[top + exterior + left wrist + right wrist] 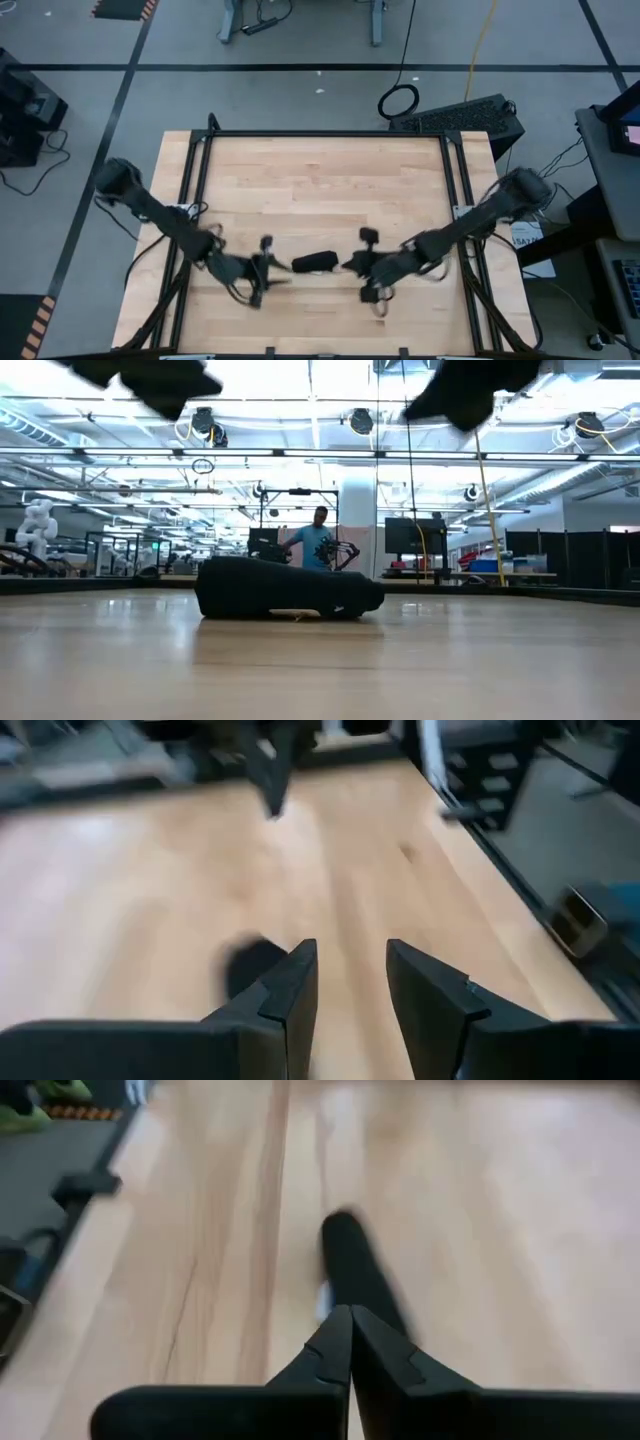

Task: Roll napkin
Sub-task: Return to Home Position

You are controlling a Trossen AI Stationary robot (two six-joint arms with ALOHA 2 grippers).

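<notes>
Roll done, homing step likely. Rolled black matte cloth napkin [313, 262] loose on pale wooden tabletop [320, 180]. Left gripper [350, 970] just beside one end, jaws parted, empty. Right gripper [350, 1315] by other end, jaws closed, empty. Next: lift clear without nudging roll.

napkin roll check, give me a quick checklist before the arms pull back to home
1. Napkin rolled into one compact roll, lying on the table: ok.
2. Left pincer open, nothing between its fingers: ok.
3. Right pincer shut and empty, the roll lying beyond its tips: ok.
4. Nothing touching the roll in the low view, both arms raised above it: ok.
5. Loose end tucked so the roll will not unwind: cannot tell.
</notes>
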